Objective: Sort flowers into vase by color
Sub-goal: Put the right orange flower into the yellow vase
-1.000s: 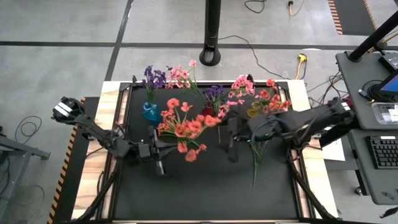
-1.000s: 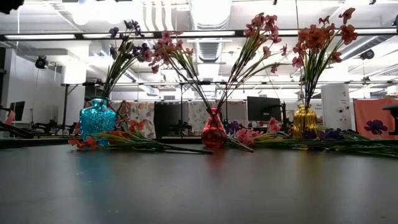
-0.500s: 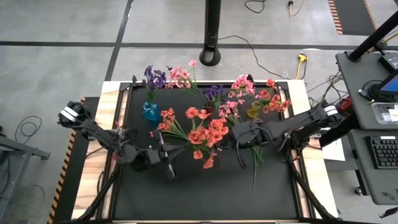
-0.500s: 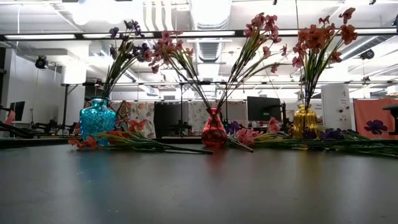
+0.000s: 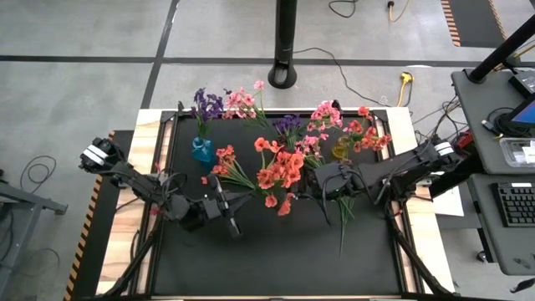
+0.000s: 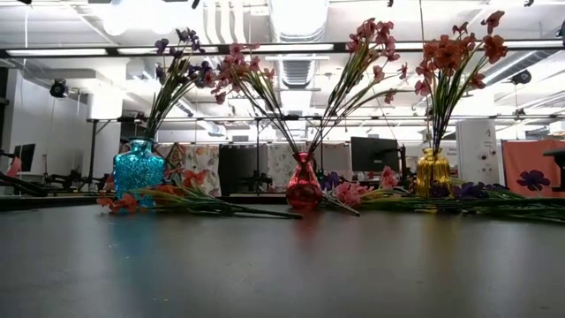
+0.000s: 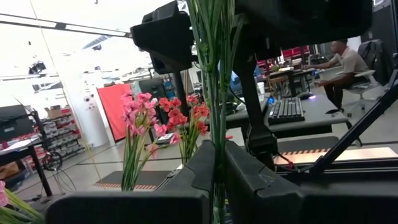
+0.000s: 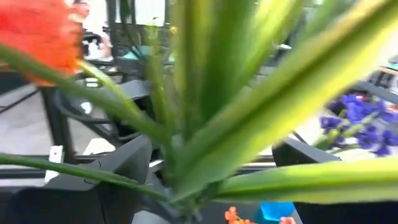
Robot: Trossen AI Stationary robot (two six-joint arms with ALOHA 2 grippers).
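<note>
An orange-red flower spray (image 5: 280,171) hangs over the table's middle, with my left gripper (image 5: 232,209) shut on its green stems. My right gripper (image 5: 322,194) is open just right of the blossoms. In the right wrist view its fingers (image 8: 124,163) stand on either side of the spray's green leaves (image 8: 249,93); I cannot tell whether they touch. A blue vase (image 6: 139,170), a red vase (image 6: 304,184) and a yellow vase (image 6: 433,170) stand along the far side with purple, pink and orange-red flowers in them. My left gripper pinches the spray's bundled green stems (image 7: 215,163) between its two fingers, well below the blossoms. The fingers come about level from the table's left and lie across the stems. The spray is lifted clear, its blossoms (image 5: 280,171) out toward my right gripper.
More sprays lie on the black mat: an orange-red one (image 5: 227,161) beside the blue vase, purple ones (image 5: 288,125) at the far middle, and a long green stem (image 5: 343,224) near the right. The mat's near half (image 5: 276,259) is bare.
My left gripper has carried the orange-red spray a little to the right, still shut on its stems; the blossoms now sit close to my right gripper. My right gripper has shifted a little to the right, staying open.
</note>
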